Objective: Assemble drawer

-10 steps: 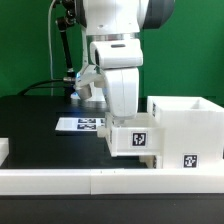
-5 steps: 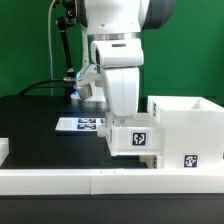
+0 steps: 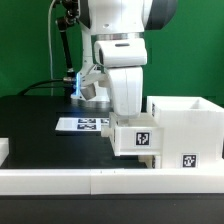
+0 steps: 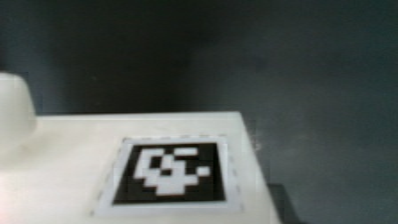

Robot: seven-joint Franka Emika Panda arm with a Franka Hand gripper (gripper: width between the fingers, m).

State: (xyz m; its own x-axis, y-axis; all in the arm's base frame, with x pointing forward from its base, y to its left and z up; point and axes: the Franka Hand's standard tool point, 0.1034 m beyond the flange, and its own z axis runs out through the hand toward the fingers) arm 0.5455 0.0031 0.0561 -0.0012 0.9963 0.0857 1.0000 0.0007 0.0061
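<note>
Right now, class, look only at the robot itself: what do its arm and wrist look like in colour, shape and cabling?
The arm has glossy white, rounded casings with dark grey bands at the joints. Its lowest section is a white, boxy block. A grey camera unit glowing blue sits on the exterior view's left of the wrist. A black cable hangs behind the arm. The claw's fingers are hidden, so their look cannot be told.

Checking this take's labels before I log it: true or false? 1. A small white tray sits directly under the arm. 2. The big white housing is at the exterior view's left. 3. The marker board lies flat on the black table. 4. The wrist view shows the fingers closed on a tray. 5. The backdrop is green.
1. True: the small tray is below the arm.
2. False: the housing is at the exterior view's right.
3. True: the marker board lies flat.
4. False: no fingers are visible there, only a tagged white surface.
5. True.
</note>
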